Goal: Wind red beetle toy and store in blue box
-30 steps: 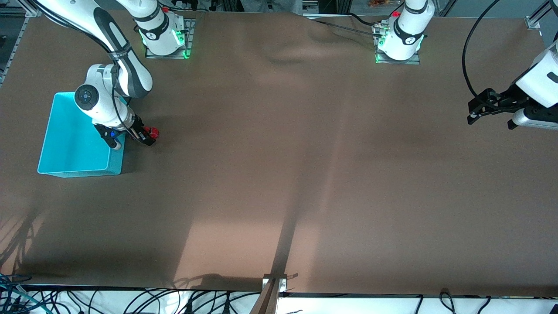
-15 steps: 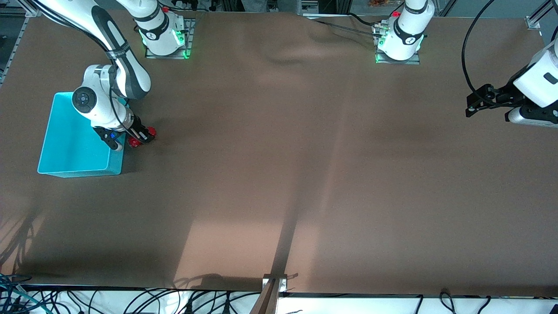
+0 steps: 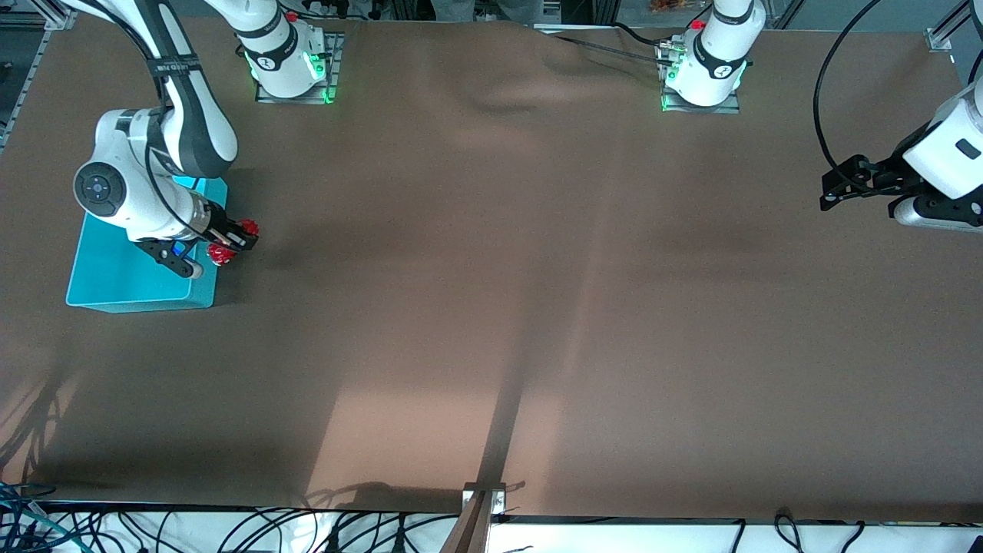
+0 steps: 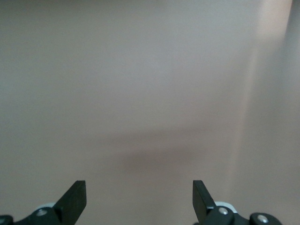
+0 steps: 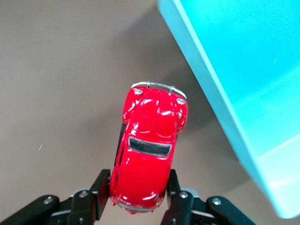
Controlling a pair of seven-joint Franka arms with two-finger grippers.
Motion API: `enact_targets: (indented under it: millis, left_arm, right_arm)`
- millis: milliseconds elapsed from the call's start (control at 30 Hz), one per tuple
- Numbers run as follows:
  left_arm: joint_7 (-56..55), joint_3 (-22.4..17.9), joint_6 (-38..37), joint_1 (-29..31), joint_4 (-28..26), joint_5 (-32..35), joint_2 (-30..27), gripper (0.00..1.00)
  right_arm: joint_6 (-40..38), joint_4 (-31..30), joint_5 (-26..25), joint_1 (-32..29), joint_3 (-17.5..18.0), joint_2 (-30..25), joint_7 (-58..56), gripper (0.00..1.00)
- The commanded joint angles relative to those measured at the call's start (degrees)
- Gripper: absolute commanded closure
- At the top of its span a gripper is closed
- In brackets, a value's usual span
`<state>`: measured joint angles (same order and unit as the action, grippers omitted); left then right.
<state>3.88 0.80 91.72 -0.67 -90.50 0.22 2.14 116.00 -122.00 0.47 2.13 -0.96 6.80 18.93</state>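
The red beetle toy (image 3: pixel 223 252) is held in the right pincer (image 3: pixel 230 242), whose two black fingers are clamped on the car's sides. In the right wrist view the toy (image 5: pixel 149 154) is seen from above: its glossy red roof, a dark window and a silver bumper at the end pointing away from the pincer (image 5: pixel 139 199) are shown, and the fingers (image 5: pixel 101 190) are pressed against the flanks at its other end. The toy is carried in the air, over the brown worktop (image 3: pixel 491 307) just beside the long wall of the blue box (image 3: pixel 130 288) that faces the middle of the worktop. No contact between toy and box can be made out; a strip of worktop is seen between them in the right wrist view, where the box (image 5: pixel 243 70) is shown as a cyan wall and a smooth floor.

The box is set at the right arm's end of the worktop, and its part farther from the front camera is covered by the white right arm.

The left pincer (image 3: pixel 833 192) is held over the left arm's end of the worktop, well apart from the toy and the box, and the arm is kept waiting. Its fingers (image 4: pixel 75 199) are spread wide apart, and only bare worktop is seen between them.
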Motion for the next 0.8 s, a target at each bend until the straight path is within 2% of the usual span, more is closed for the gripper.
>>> enact_targets:
  millis: [0,300,400,533,767]
  left_arm:
    - [0.43,-0.44,-1.1,0.23,2.35,-0.13,0.85,0.0]
    - [0.16,-0.36,-0.92,0.14,2.44,0.4,1.64,0.0]
    - [0.34,-0.44,0.04,0.14,2.96,0.22,2.26,0.0]
    - [0.42,-0.18,0.22,-0.12,5.51,0.04,2.87,0.0]
    - [0.34,0.08,0.48,-1.44,6.92,-0.13,3.83,0.0]
  right_arm:
    - [-4.9,-0.52,-0.39,-0.37,-1.94,-5.04,-16.78,0.95]
    - [-10.18,-1.31,-0.47,-0.38,-7.82,-8.56,-40.35,0.94]
    - [-9.92,-2.36,-0.82,-0.38,-10.98,-8.82,-46.5,0.94]
    - [-7.9,-4.38,-1.26,-0.38,-15.47,-9.17,-52.14,0.94]
    - [0.52,-9.82,-6.18,-0.38,-19.16,-9.09,-53.38,0.94]
